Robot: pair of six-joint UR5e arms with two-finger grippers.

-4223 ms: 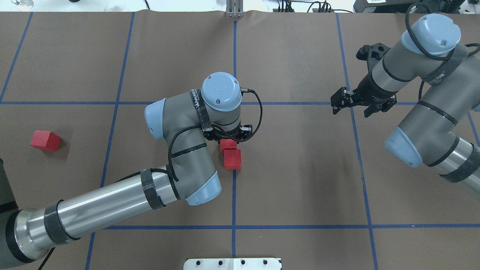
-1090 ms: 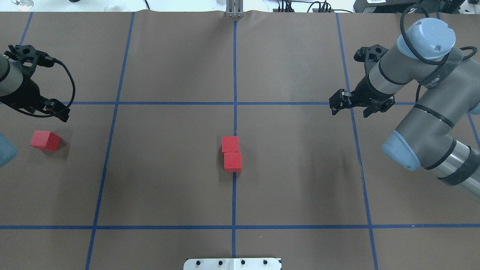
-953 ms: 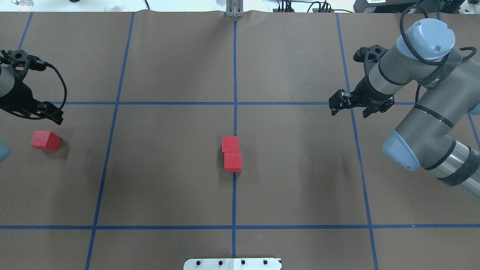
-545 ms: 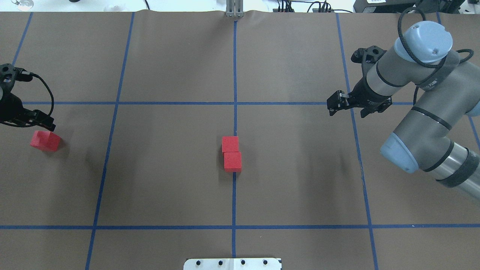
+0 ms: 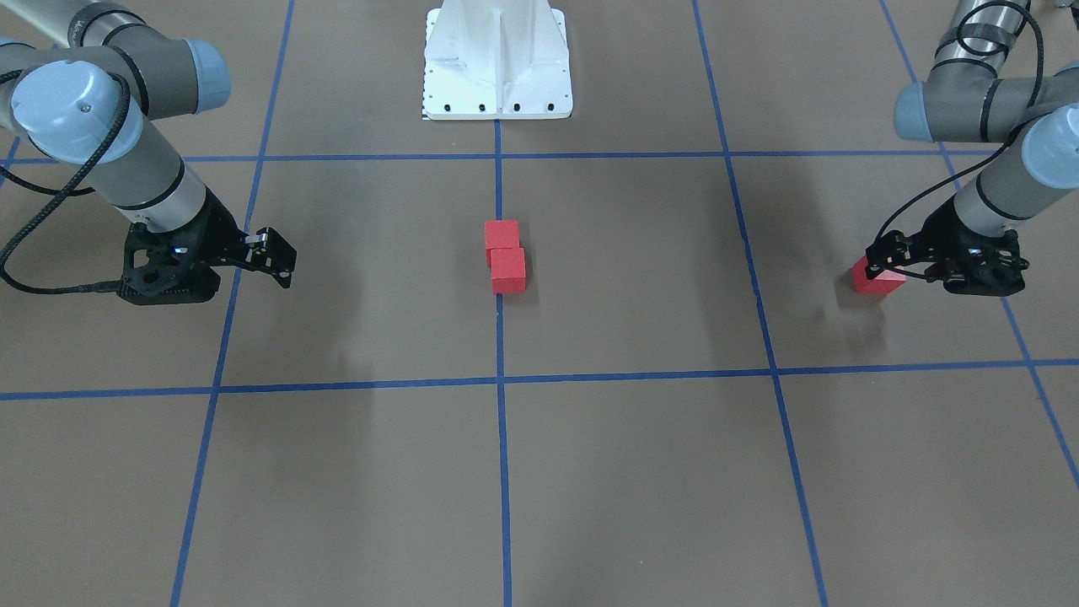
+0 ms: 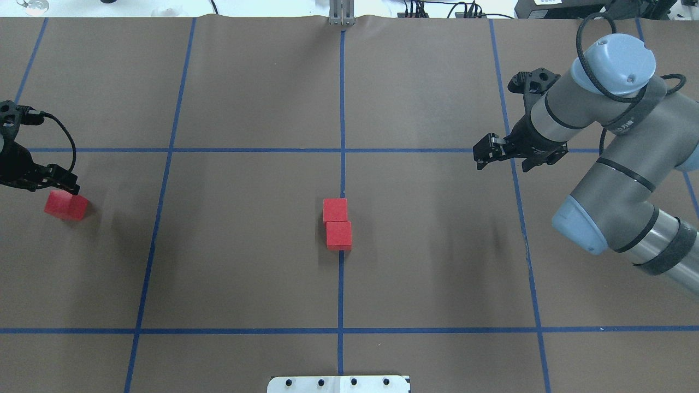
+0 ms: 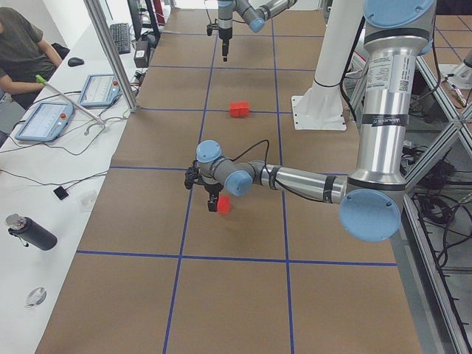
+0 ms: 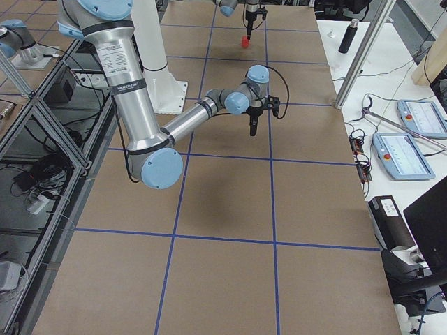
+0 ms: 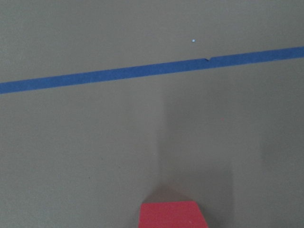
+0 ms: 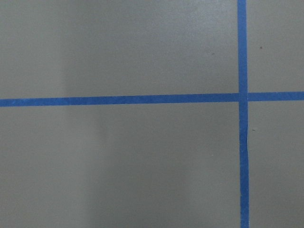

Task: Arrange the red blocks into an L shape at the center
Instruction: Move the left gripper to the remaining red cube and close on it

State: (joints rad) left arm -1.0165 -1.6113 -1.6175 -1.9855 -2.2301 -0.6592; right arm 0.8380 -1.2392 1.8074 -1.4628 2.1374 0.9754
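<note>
**A:** What is the broad picture on the brown mat (image 6: 437,273)?

**B:** The left arm (image 5: 982,198) stood over the pair of red blocks (image 6: 337,225) at the centre (image 6: 366,218) a few seconds back. It has now swung far out to nine o'clock. The right arm (image 6: 617,180) has barely stirred and hangs at about two o'clock from the pair.

**A:** And the grippers?

**B:** Over the last second the left gripper (image 6: 64,184) has crept in until it overlaps the far edge of the third red block (image 6: 66,208). Its jaws stand wide, but I cannot tell whether they touch the cube. The right gripper (image 6: 483,156) is over bare mat with nothing red in it. Its jaws stand wide too.

**A:** The cubes themselves?

**B:** The pair sits touching, one at twelve o'clock of the other, on the middle blue tape line (image 6: 342,109), and has not moved since the arm left. The third lies well apart at nine o'clock.

**A:** So where does that leave the task?

**B:** I'd judge the straight leg done and the fetch of the last cube just begun. That cube must land at three or nine o'clock of an end cube to make the L.
</note>
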